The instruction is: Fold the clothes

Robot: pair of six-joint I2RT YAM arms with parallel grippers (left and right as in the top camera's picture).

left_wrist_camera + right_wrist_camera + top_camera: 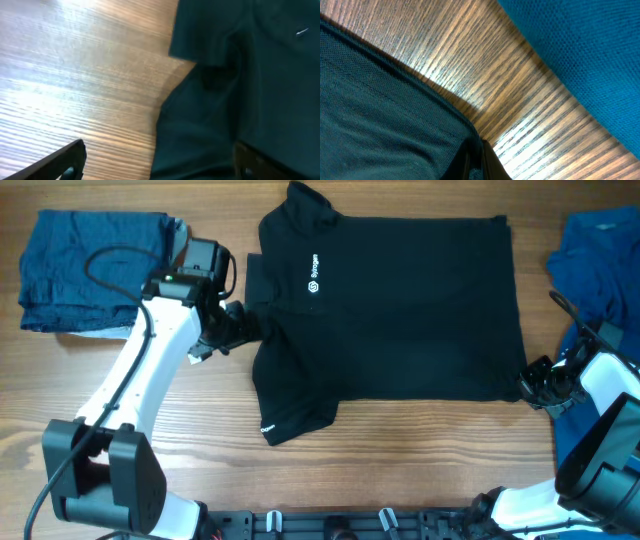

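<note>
"Where is the garment?"

"The black short-sleeved collared fabric shirt [400, 310] lies spread flat on the brown wooden table [400, 470]."

"And your grippers?"

"My left gripper [235, 325] is wide open at the shirt's left edge, one finger over cloth, the other over wood. My right gripper [535, 385] is pinched closed on the hem corner."

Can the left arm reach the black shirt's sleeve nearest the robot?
Probably yes: the left gripper sits open at the black shirt's edge, with only bare table between it and that sleeve.
</note>
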